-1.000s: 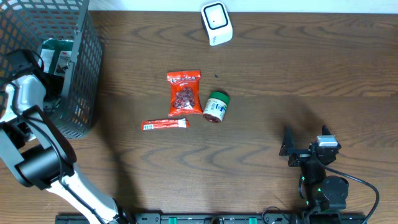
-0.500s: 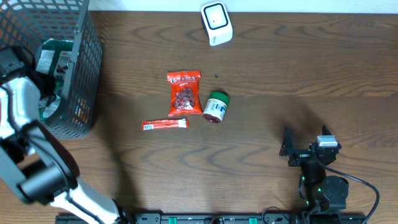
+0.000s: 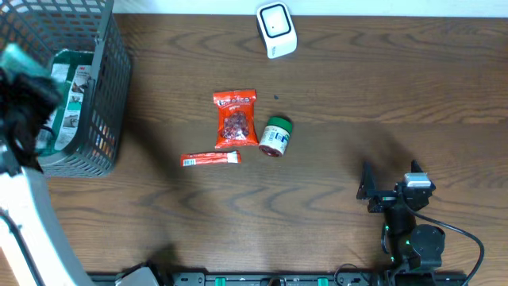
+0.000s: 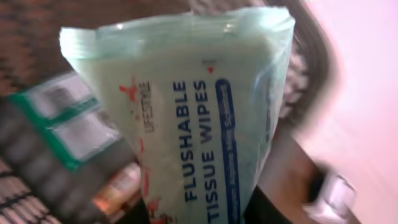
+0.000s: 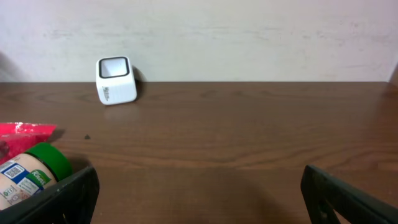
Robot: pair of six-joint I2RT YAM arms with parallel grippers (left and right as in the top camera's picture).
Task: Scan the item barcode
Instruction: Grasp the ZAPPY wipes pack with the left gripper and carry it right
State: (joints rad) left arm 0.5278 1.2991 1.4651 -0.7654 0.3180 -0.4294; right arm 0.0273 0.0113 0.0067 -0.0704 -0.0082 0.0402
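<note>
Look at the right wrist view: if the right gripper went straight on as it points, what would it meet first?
Probably nothing on the table: the open right gripper faces bare table up to the far wall. The white scanner and the green-lidded jar are both left of its line.

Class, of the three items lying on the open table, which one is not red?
The small jar with the green lid, lying on its side; the snack bag beside it and the thin stick packet are red.
</note>
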